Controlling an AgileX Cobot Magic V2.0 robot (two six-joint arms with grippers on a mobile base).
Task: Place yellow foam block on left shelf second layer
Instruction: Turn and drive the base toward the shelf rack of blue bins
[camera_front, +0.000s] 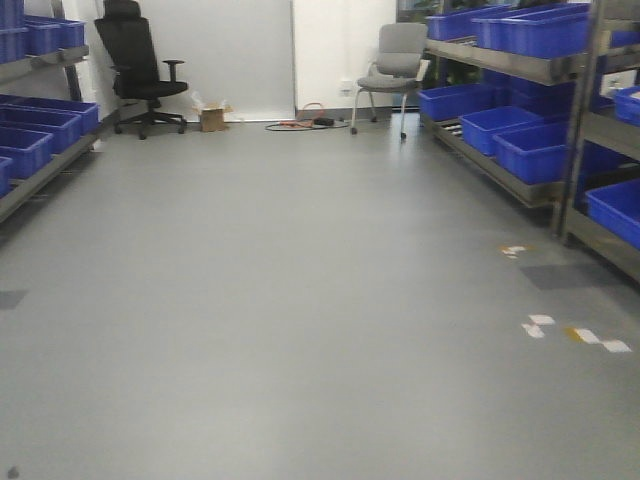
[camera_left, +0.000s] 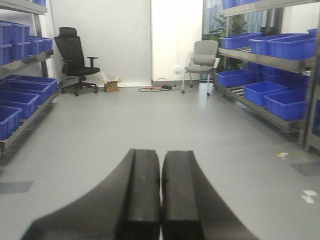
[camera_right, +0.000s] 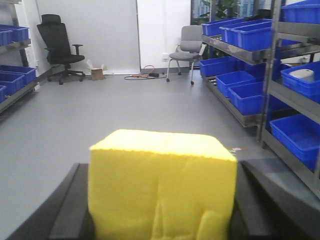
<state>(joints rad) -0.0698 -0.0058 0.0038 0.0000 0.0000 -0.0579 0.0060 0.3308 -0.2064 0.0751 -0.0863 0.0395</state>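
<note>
The yellow foam block (camera_right: 162, 187) fills the lower middle of the right wrist view. My right gripper (camera_right: 162, 200) is shut on it, a black finger (camera_right: 70, 205) pressed on each side, and the foam creases under the squeeze. My left gripper (camera_left: 161, 195) is shut and empty, its two black fingers (camera_left: 142, 190) touching, held above the grey floor. The left shelf (camera_front: 45, 165) stands at the left edge of the front view and also shows in the left wrist view (camera_left: 25, 127), with blue bins (camera_front: 40, 125) on its layers. Neither gripper shows in the front view.
A right shelf (camera_front: 520, 70) holds blue bins (camera_front: 530, 150). A black office chair (camera_front: 135, 70), a small cardboard box (camera_front: 212, 118), cables (camera_front: 305, 122) and a grey chair (camera_front: 395, 70) stand at the far wall. White tape marks (camera_front: 575, 333) lie on the grey floor (camera_front: 300, 300).
</note>
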